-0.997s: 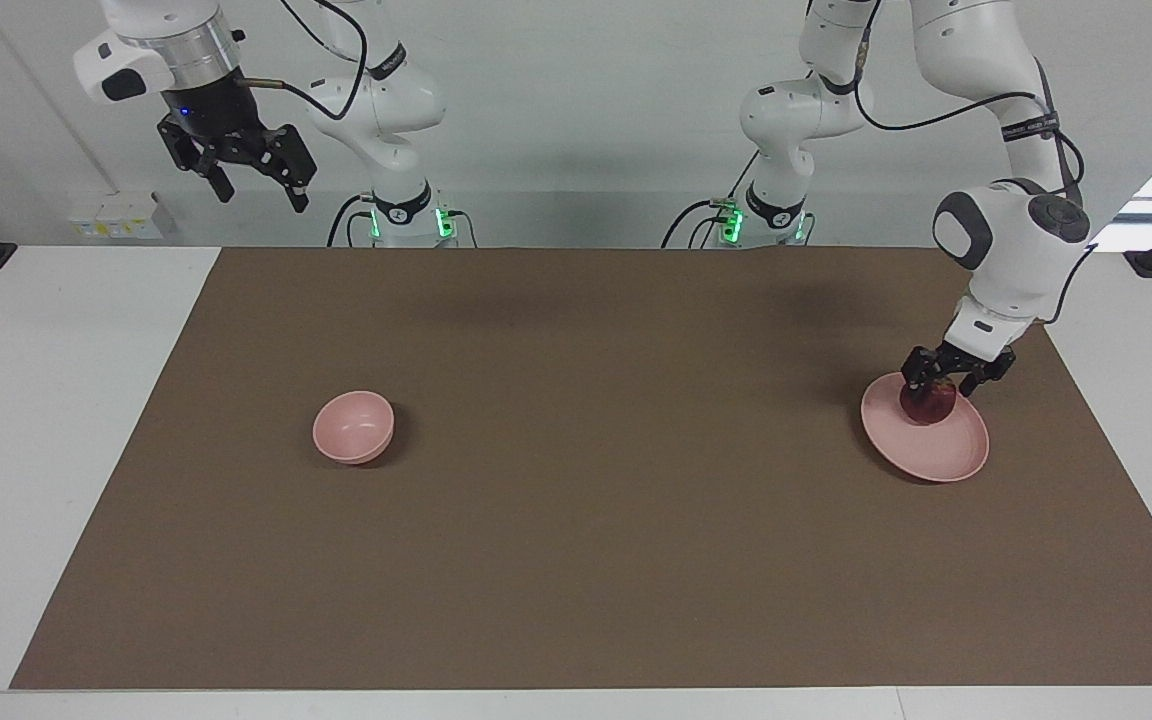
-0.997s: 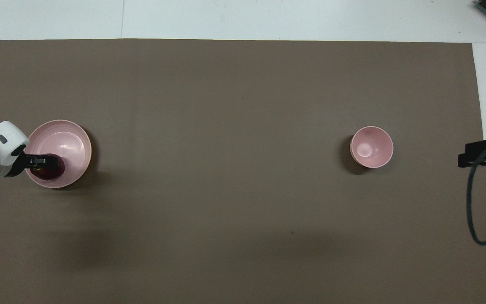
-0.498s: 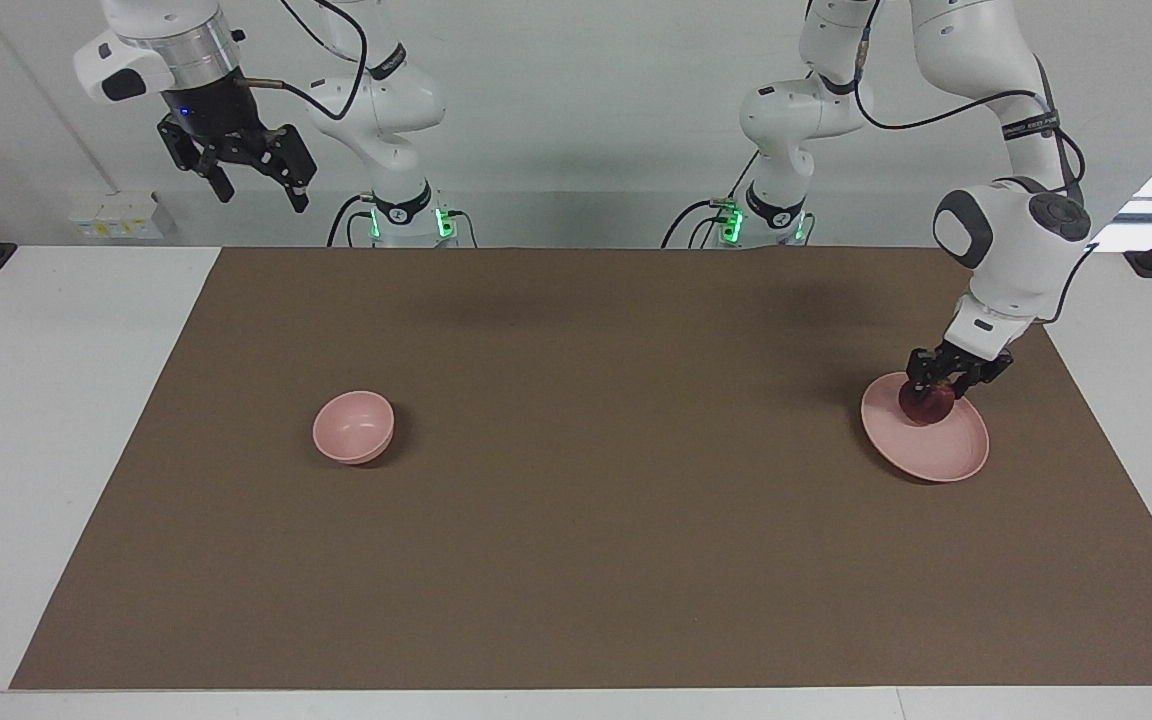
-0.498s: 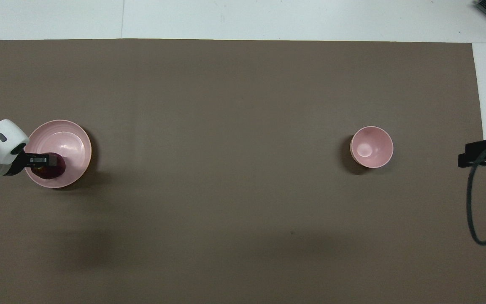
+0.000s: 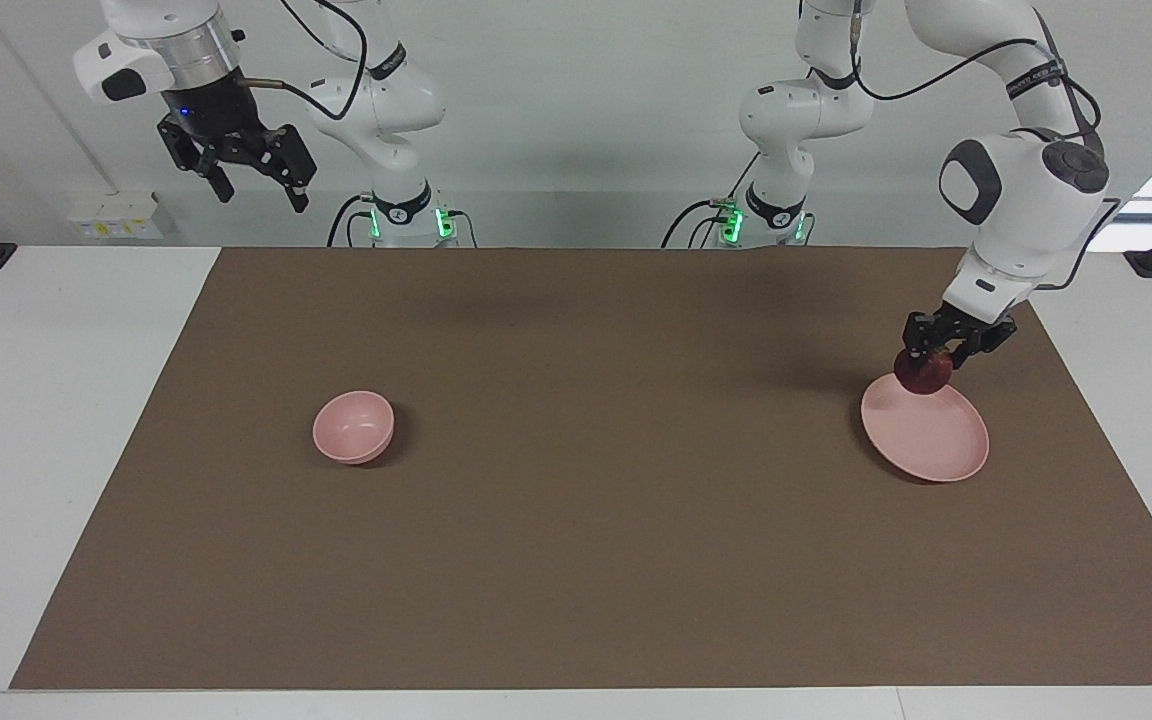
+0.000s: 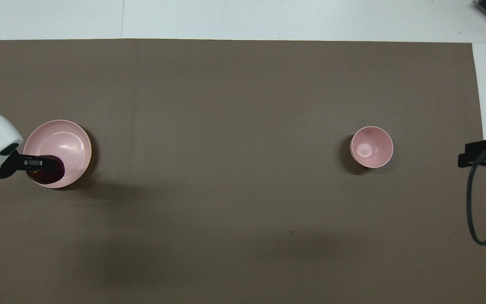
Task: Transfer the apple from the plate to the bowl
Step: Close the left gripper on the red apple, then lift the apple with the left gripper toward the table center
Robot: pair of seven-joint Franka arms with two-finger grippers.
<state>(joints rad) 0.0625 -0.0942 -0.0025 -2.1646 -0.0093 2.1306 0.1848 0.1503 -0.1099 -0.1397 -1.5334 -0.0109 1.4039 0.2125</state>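
1. Right gripper (image 5: 254, 190): jaws wide, empty, raised over the table's edge, waiting.
2. Small deep pale pink bowl (image 5: 353, 427): empty, awaiting fruit.
3. Left gripper (image 5: 939, 352): clamped on the small dark red apple (image 5: 923, 374), just above the flat pale pink plate (image 5: 936, 445), likely lifted for carrying bowlward.

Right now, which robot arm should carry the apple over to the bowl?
Probably the left. Its gripper is already shut on the apple, raised just over the plate. The right gripper waits open, high up, holding nothing. The bowl sits toward the right arm's end, so the carry is long.
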